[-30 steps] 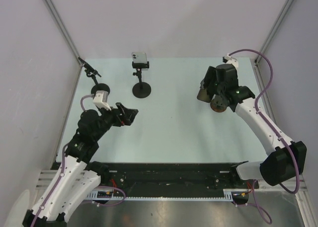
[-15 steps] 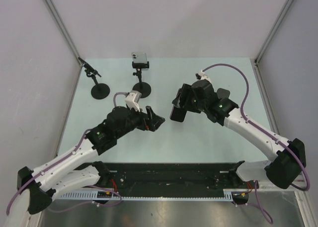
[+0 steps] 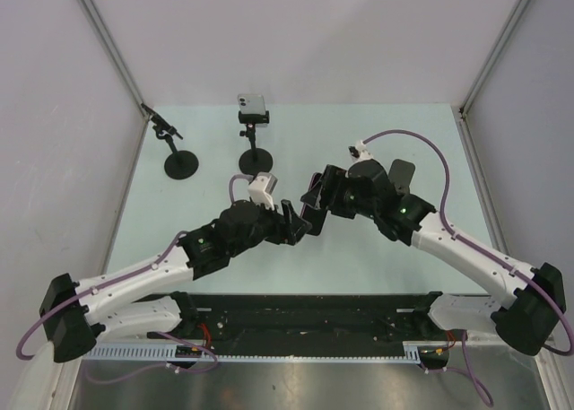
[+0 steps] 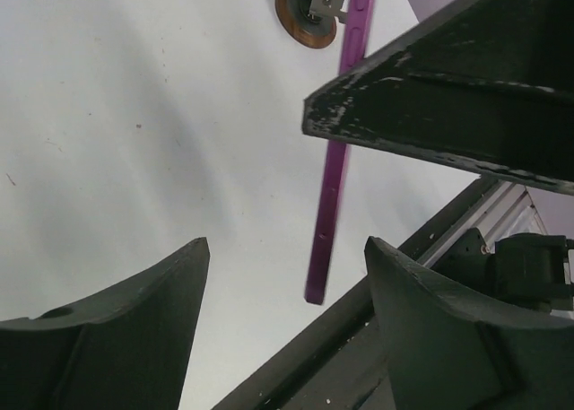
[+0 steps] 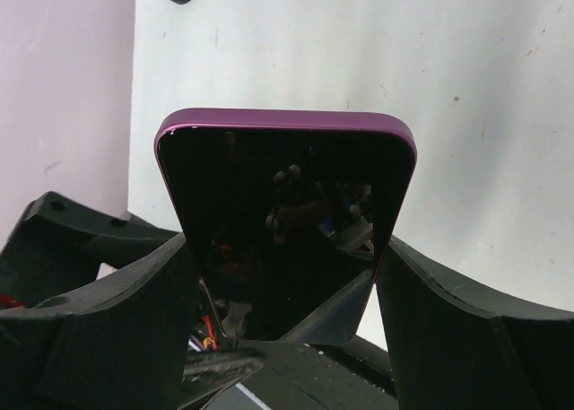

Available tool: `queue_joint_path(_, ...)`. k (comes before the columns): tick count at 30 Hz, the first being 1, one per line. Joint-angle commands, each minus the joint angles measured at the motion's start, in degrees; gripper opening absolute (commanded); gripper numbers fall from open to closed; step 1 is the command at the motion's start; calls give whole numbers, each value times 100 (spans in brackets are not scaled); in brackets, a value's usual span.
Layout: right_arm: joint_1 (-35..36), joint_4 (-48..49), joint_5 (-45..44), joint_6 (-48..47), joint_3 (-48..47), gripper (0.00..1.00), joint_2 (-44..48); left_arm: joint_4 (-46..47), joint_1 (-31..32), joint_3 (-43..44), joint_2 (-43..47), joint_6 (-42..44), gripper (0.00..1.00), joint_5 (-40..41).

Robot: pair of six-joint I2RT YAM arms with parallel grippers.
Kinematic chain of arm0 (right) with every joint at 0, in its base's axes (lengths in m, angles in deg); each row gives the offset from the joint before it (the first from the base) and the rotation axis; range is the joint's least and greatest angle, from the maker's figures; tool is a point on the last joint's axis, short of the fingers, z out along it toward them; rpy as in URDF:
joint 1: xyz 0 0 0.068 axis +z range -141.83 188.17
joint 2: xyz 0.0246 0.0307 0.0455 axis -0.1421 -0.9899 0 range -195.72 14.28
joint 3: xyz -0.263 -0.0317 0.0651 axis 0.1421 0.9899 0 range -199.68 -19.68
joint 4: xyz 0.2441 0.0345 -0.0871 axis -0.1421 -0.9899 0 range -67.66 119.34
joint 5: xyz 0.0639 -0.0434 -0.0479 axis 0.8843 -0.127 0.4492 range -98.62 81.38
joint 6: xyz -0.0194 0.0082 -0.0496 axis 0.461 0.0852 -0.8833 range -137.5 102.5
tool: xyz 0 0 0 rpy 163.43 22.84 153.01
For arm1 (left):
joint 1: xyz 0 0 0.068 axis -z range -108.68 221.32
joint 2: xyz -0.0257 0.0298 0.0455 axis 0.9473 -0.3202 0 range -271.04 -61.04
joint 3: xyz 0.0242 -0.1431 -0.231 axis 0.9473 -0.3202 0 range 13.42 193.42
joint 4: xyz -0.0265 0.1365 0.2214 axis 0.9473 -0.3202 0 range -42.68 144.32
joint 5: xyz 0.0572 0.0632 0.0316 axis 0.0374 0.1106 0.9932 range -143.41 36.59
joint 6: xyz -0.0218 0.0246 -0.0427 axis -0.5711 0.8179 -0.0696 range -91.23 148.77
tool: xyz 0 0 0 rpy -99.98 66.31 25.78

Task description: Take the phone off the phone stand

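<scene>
Purple phone (image 5: 285, 213) was pinched by right gripper (image 5: 285, 280), hardly visible from above; left gripper (image 4: 287, 248) stood spread, probably not touching it.

**Three lenses on one desk (image 3: 377, 141): one high and wide, two riding the wrists.**
The overhead camera sits high behind the near edge, looking down and forward across the whole surface to its far edge. The left wrist camera peers at close range between the fingers of the left pincer (image 4: 282, 253), down at the desk top. The right wrist camera looks out along the right pincer (image 5: 285, 248), its view largely filled by the phone (image 5: 285, 204). All three catch that phone at mid-desk, and the left wrist sees it edge-on.
</scene>
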Motion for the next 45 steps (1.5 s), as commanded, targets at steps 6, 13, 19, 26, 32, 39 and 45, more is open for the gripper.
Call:
queue_joint_path(6, 33, 750, 376, 397, 345, 0, 490, 407, 68, 67, -198, -337, 38, -141)
queue_joint_path(13, 33, 821, 411, 407, 486, 16, 516, 882, 68, -302, 38, -460, 3, -221)
queue_joint_path(19, -107, 645, 271, 178, 495, 64, 674, 882, 68, -601, 241, -592, 0, -54)
queue_joint_path(26, -353, 75, -370, -313, 495, 100, 920, 882, 59, -1172, 487, -1049, 0, 122)
queue_joint_path(32, -643, -374, -889, -709, 495, 100, 1289, 996, 59, -1471, 391, -1480, 0, 254)
queue_joint_path(39, -925, -699, -1100, -912, 495, 100, 1491, 1408, 59, -2068, 13, -2655, 1, 465)
queue_joint_path(45, -960, -867, -1162, -1026, 591, 100, 1632, 1585, -55, -2754, 600, -2624, 0, 755)
